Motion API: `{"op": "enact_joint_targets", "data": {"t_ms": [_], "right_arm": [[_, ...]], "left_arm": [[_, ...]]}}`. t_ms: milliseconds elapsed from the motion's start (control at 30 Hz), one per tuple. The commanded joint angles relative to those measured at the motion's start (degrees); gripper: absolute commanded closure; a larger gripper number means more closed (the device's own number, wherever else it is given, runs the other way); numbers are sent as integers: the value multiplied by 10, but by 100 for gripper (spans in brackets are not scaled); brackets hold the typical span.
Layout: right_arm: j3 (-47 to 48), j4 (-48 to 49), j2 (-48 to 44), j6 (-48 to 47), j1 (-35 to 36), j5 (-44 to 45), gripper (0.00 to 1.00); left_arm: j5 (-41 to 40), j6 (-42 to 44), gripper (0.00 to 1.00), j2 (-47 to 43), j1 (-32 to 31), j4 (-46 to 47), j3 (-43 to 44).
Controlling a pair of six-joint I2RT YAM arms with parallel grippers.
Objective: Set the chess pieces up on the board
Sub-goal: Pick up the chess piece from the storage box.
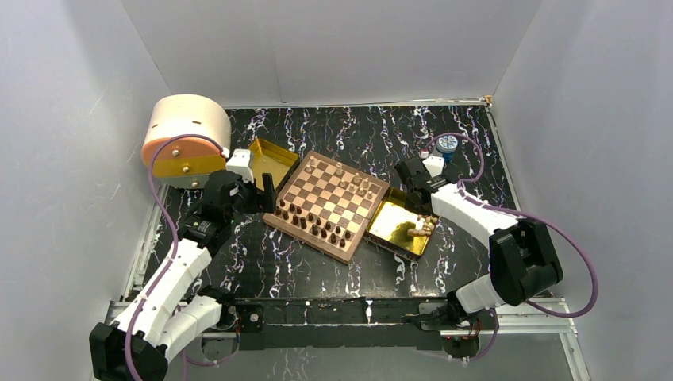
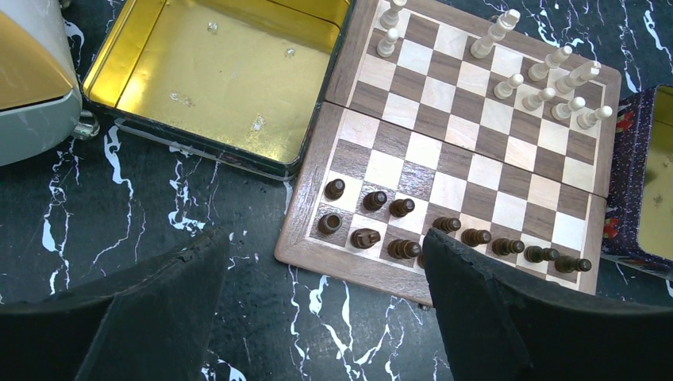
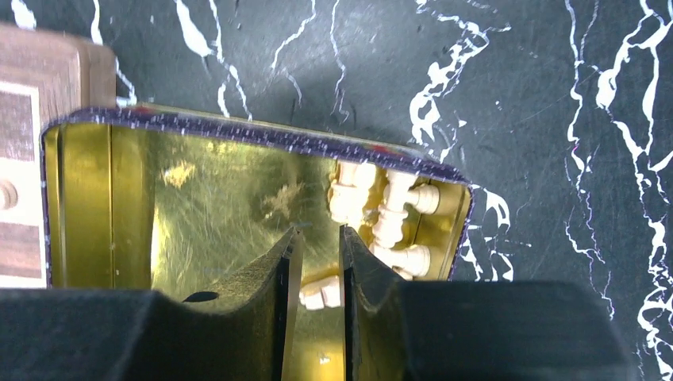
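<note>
The board (image 1: 305,240) lies at the table's middle, also in the left wrist view (image 2: 357,274). Dark brown chess pieces (image 1: 313,222) (image 2: 405,250) stand in two rows on its near-left side. Several light tan pieces (image 1: 357,184) (image 2: 548,87) stand on the far side. More light pieces (image 1: 423,228) (image 3: 389,214) lie heaped in a corner of the right gold tray (image 3: 238,131). My left gripper (image 1: 266,194) (image 2: 324,238) is open and empty over the board's left corner. My right gripper (image 1: 413,198) (image 3: 316,238) is inside that tray, its jaws narrow, with a light piece (image 3: 321,293) across the gap.
An empty gold tray (image 1: 274,159) (image 2: 222,79) sits left of the board. A round cream and orange container (image 1: 184,135) (image 2: 32,79) stands at the far left. A small blue-topped object (image 1: 447,144) sits at the back right. White walls enclose the table.
</note>
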Motion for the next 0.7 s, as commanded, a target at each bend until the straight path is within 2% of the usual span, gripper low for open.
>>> {"op": "enact_joint_targets", "data": {"t_ms": [0,267,667], "right_arm": [[-2,44,9,45,-12,62,68],[-22,82,24,52,-34,41,68],[-14,66,53,77,-38,37,64]], "left_arm": [[-17,8,12,-12,-5,0,2],[-20,10,12,-21,-8,-4,0],[-21,12,12,-25,-8,-4,1]]}}
